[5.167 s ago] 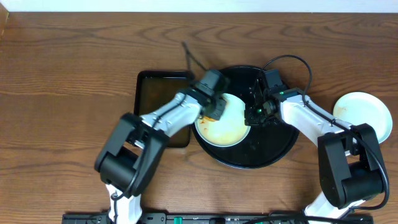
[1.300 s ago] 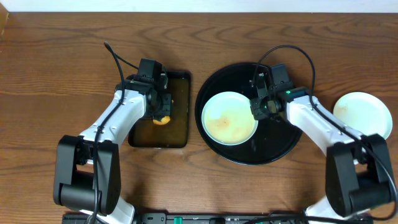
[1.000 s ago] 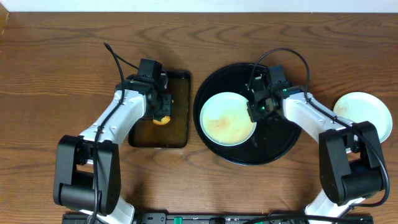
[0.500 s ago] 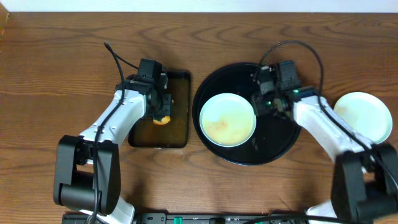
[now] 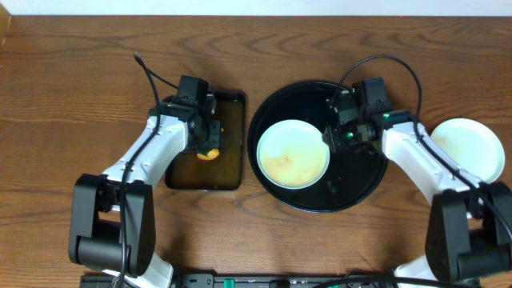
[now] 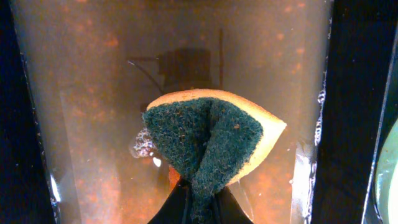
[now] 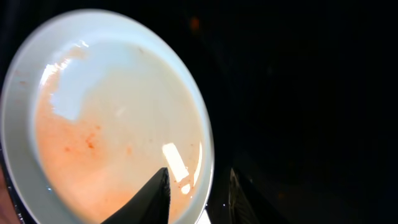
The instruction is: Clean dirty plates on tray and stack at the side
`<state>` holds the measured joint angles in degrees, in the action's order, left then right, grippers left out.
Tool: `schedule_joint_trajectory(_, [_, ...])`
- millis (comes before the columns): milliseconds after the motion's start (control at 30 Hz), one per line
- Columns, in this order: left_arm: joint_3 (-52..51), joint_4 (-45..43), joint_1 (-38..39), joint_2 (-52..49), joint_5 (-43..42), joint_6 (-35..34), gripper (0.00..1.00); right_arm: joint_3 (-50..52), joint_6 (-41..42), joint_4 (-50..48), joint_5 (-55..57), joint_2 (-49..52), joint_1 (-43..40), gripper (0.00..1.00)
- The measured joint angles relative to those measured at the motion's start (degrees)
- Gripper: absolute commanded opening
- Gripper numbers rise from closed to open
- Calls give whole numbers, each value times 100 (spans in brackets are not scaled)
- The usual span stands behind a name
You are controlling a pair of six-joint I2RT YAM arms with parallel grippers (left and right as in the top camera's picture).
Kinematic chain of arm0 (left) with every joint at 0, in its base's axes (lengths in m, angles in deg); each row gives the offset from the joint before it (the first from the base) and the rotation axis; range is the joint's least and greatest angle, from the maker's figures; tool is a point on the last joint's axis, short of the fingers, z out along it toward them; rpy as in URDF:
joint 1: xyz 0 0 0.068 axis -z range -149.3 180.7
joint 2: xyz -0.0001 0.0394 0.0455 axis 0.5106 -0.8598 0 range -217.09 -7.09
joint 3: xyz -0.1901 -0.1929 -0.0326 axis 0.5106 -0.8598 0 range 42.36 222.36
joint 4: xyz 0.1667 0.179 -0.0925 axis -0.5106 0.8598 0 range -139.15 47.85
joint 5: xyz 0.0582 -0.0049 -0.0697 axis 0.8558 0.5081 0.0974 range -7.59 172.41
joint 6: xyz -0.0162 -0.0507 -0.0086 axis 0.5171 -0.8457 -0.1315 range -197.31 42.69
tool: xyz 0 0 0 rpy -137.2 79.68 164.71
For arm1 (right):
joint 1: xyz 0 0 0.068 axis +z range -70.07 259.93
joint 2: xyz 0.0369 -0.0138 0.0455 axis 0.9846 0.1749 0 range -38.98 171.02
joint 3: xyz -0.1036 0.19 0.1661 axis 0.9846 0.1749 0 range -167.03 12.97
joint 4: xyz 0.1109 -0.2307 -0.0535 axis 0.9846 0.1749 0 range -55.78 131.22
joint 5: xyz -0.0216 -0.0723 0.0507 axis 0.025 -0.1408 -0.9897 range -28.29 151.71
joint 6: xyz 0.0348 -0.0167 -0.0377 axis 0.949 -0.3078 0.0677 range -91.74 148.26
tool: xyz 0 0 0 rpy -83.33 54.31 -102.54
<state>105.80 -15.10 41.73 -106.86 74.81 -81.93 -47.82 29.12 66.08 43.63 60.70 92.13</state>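
The black tray (image 5: 364, 188) carries one sauce-streaked plate (image 5: 293, 154), and the right gripper (image 7: 198, 177) straddles its rim, fingers spread. Over in the pan (image 5: 228, 160) of brownish water, the left gripper (image 6: 199, 208) pinches the folded sponge (image 6: 211, 137).

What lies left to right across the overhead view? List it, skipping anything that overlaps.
Dark pan → stained plate on the tray → right gripper → plate at the far right.

wood table (image 5: 80, 72) | on it: blk tray (image 5: 362, 182) | pan (image 5: 229, 165) L | plate (image 5: 466, 150) R
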Motion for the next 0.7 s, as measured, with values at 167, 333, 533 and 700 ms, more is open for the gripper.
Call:
schedule_joint_trajectory(167, [0, 2, 0, 0, 2, 0, 8, 0, 127, 24, -173, 505, -105, 24])
schedule_joint_trajectory(333, [0, 0, 0, 0, 2, 0, 8, 0, 168, 13, -310, 667, -105, 3])
schedule_joint_trajectory(533, [0, 0, 0, 0, 0, 0, 8, 0, 195, 26, -367, 667, -103, 4])
schedule_joint_trajectory(700, [0, 0, 0, 0, 2, -2, 8, 55, 273, -9, -389, 667, -101, 1])
